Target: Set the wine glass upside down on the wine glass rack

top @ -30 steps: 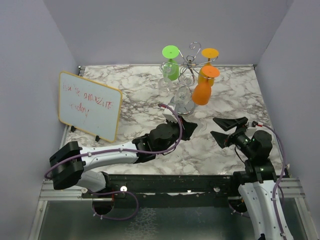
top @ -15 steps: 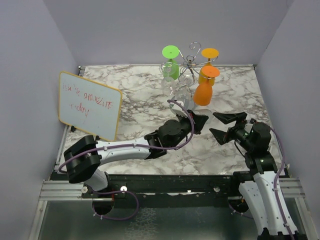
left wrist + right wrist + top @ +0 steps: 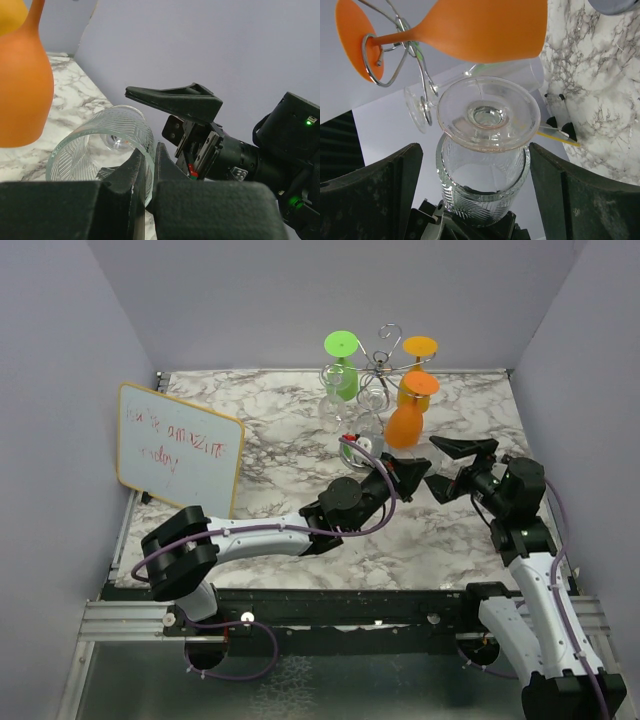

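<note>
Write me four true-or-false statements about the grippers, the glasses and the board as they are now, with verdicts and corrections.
1. The left gripper pinches the rim of the clear wine glass. True.
2. The right gripper is clamped on that glass's stem. False: it is open, with its fingers on either side of the glass.
3. An orange glass hangs upside down on the wine glass rack. True.
4. The whiteboard stands at the right side of the table. False: it stands at the left.
</note>
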Robot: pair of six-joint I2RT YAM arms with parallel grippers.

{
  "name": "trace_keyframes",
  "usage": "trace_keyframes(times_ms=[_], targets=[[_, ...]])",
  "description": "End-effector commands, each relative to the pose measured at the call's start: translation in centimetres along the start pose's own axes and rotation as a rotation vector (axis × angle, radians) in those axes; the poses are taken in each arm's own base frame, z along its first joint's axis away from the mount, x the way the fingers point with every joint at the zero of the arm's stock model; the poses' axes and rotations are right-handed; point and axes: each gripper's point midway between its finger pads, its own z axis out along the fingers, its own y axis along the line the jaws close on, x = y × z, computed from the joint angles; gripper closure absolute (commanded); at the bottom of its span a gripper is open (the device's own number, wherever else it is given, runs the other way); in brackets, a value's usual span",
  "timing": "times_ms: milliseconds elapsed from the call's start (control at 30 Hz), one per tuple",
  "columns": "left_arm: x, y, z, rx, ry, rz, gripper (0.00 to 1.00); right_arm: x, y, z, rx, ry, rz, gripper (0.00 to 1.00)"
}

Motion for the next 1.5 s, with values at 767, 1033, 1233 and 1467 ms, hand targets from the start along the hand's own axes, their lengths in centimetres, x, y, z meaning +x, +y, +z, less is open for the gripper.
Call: trace_keyframes(times_ms=[767,1033,1233,1467], targets=[[-2.2,-3.1,-2.1,0.137,-0.044,-0.069,0.31,-1.3,3.8,-0.4,-0.152,-0.124,-0.413,0.68],[1.9,-0.1,-5.6,0.034,0.264,-0.018,0.14,-0.6,2.0,-2.4,-0.175,-0.126,-0.777,0.68],[2.1,0.5,-7.0,0.032,0.44,0.048,0.09,0.2,1.6,-3.4,-0.164,-0.087,-1.02,0.68],[3.2,-1.0,-7.4,0.135,0.586,0.144,0.01,2.4,1.9,-4.0,-0.241,0.024,-1.134,0.68]])
